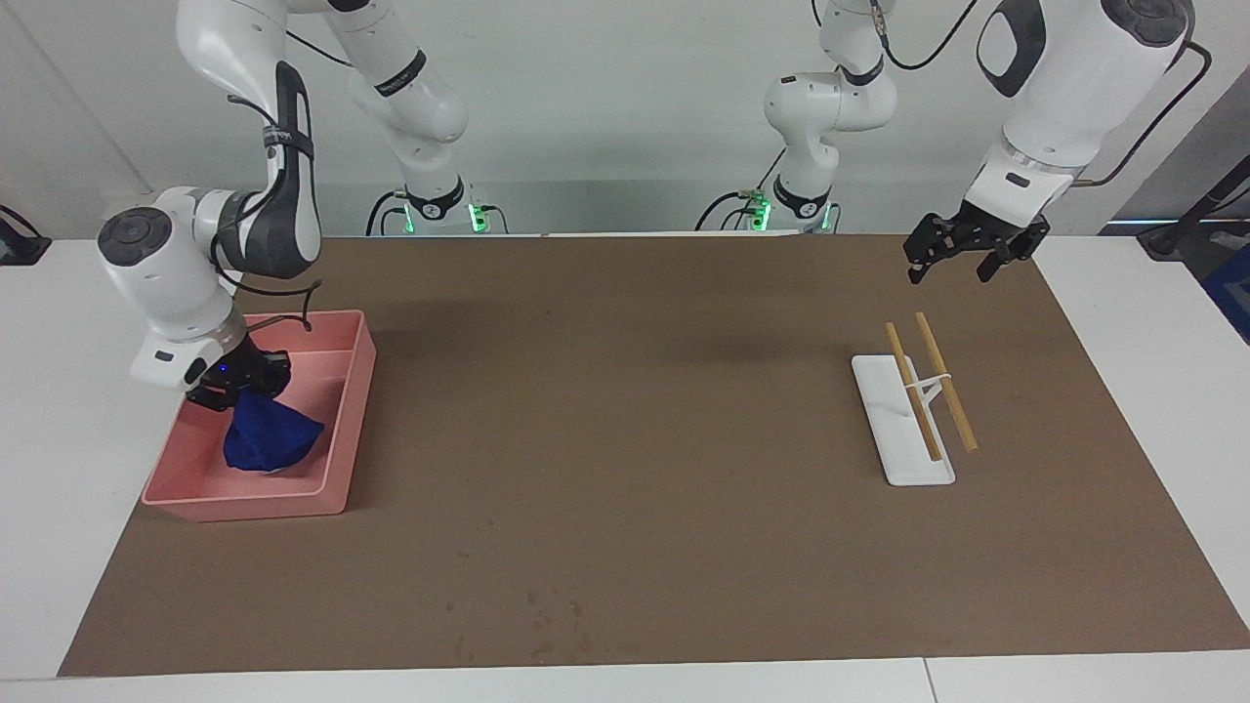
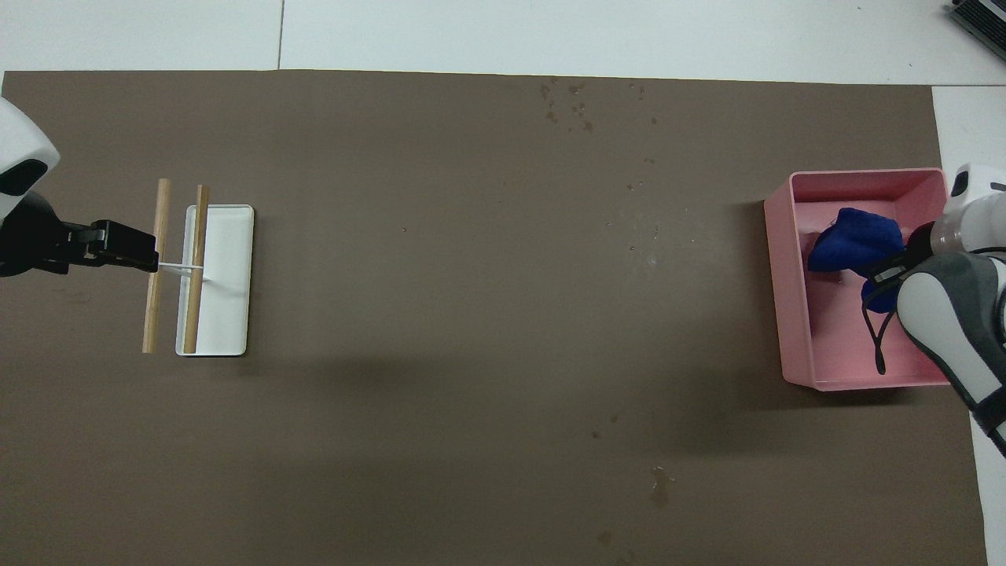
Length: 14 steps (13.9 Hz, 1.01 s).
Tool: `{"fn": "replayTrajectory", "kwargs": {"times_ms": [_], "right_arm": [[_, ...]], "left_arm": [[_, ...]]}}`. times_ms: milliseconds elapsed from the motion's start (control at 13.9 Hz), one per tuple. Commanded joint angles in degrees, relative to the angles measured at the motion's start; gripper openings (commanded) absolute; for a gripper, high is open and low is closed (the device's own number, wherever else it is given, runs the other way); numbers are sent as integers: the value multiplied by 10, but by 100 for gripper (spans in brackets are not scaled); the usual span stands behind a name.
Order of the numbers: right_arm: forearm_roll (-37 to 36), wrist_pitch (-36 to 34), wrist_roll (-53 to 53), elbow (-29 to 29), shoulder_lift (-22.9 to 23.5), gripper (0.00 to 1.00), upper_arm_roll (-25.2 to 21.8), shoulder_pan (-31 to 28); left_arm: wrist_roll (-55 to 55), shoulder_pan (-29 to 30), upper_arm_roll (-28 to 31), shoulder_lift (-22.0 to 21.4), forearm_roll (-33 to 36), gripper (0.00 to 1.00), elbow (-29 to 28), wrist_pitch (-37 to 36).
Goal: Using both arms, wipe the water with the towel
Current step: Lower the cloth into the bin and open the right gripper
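So the right arm's black two-finger gripper is down inside the open pink plastic tray, fingers pinched tight on the top of the small fuzzy royal-blue towel. The towel hangs in a bunch straight below that gripper, and its lower end looks like it's resting on the tray floor, though I can't say for sure that it's touching. From overhead the towel pokes out from under the right gripper toward the middle of the table, still within the pink walls.

The left arm's black gripper is just waiting up in the air with its fingers spread apart, nothing in them. Under it and a bit farther from the robots sits a flat white rectangular stand with two light wooden sticks held up lengthwise above it. Everything's on a big brown mat, with a few little dark wet-looking spots near the mat's edge farthest from the robots, well away from both grippers.
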Motion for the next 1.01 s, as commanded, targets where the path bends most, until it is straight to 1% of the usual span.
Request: {"fn": "replayTrajectory", "kwargs": {"times_ms": [0, 216, 431, 647, 790, 934], "right_arm": [[3, 11, 17, -10, -10, 51, 7, -8], [2, 11, 14, -6, -10, 100, 7, -8], [1, 10, 13, 19, -6, 100, 7, -4], [1, -20, 15, 62, -24, 100, 23, 2], [1, -58, 15, 99, -36, 100, 28, 16], [13, -122, 27, 134, -48, 100, 34, 43]], "left_arm": [[6, 4, 1, -12, -8, 100, -11, -4], [6, 4, 1, -12, -8, 100, -10, -4], [6, 4, 1, -12, -8, 100, -10, -4], [6, 4, 1, -12, -8, 100, -11, -4], [7, 4, 1, -12, -8, 100, -10, -4], [6, 4, 1, -12, -8, 100, -10, -4]]}}
